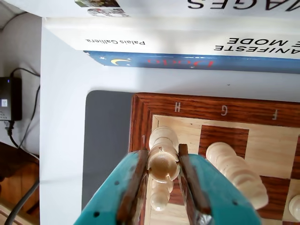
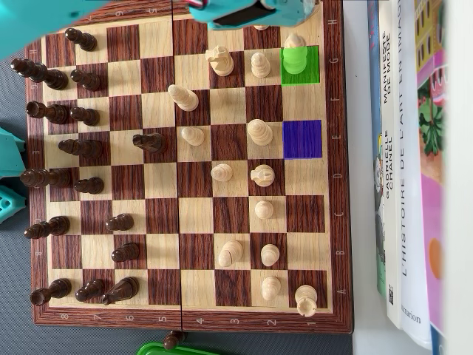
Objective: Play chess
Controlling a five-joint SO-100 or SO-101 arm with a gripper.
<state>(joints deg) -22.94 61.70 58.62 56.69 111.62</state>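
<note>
Your gripper has its jaws closed around a pale rook, pinching it just below the crown — a grip that should lift it straight. It stands in the chessboard's H-file corner, beside another pale piece. From overhead, a green square and a blue square are marked along that edge — probably move markers. Books lie along the board's edge; a power adapter sits off the mat's side.

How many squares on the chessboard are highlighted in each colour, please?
Green highlighted square: 1
Blue highlighted square: 1
Total: 2
</note>
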